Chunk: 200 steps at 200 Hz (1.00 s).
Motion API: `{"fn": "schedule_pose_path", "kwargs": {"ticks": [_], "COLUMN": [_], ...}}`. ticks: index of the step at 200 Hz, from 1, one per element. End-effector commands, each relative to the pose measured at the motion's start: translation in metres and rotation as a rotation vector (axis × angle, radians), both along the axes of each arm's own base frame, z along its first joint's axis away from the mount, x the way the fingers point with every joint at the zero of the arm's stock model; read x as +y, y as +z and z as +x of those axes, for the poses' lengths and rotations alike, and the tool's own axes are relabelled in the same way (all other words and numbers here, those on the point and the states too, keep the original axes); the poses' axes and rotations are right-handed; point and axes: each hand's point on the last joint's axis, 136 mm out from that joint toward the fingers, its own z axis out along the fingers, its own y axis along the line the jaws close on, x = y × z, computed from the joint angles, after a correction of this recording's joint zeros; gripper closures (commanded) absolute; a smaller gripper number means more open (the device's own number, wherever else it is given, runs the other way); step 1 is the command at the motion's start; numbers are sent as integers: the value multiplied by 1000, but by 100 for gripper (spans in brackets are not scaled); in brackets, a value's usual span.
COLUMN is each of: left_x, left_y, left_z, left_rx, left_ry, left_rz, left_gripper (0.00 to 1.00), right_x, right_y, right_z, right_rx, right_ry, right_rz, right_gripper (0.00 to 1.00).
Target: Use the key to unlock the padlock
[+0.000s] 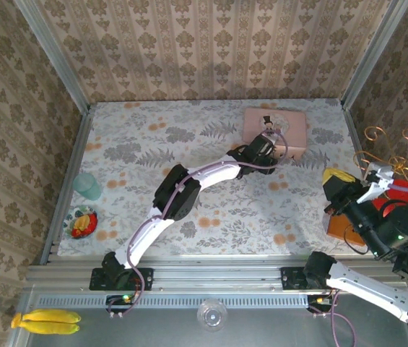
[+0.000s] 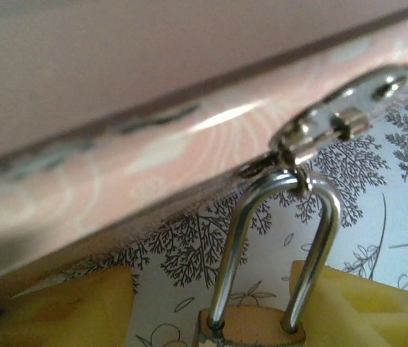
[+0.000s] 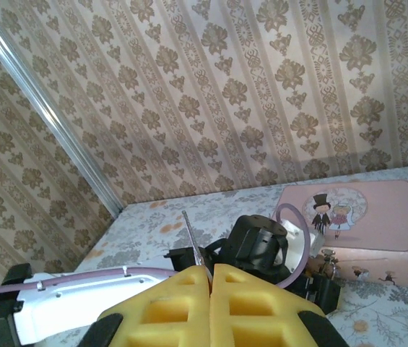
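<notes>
— Which step are you on?
— Bringing the key to the lock, I judge. My right gripper (image 3: 209,269) is squeezed tight on the key (image 3: 191,237), whose thin blade pokes up from between the yellow pads (image 3: 167,303), low in the middle of the right wrist frame. The padlock (image 2: 250,329) sits at the bottom centre of the left wrist frame, its shackle (image 2: 326,238) hooked through the hasp (image 2: 333,119) of the pink tin (image 2: 153,159).
— And your other tool?
— My left gripper (image 2: 211,307) has a pad on each side of the padlock, jaws part-way apart; whether it truly pinches, I cannot tell. Next I must carry the key across and line it up with the keyhole, which is hidden here.
— Any writing?
— None I can read; the tin bears a bride-and-groom picture
</notes>
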Motion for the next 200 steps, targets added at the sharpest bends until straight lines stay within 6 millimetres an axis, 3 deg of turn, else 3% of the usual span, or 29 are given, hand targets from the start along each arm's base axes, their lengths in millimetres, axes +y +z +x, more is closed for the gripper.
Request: {"fn": "schedule_pose_path", "kwargs": {"ticks": [1, 70, 100, 141, 200], "left_x": [9, 22, 41, 90, 180], "left_y": [-14, -4, 5, 11, 9], "left_z": [7, 14, 18, 26, 24], "left_rx": [-14, -18, -15, -11, 1], "left_ry": [53, 120, 157, 226, 342], "left_rz": [82, 59, 6, -31, -41], "left_gripper": [44, 76, 82, 87, 90], "right_x": [0, 3, 6, 26, 63], "right_y": [0, -4, -8, -17, -31], "right_z": [-1, 2, 6, 15, 31], "right_rx": [-23, -13, 5, 48, 111], "right_ry": [10, 3, -8, 23, 83], "right_rz": [-10, -1, -2, -15, -18], "right_gripper": [100, 100, 100, 100, 100]}}
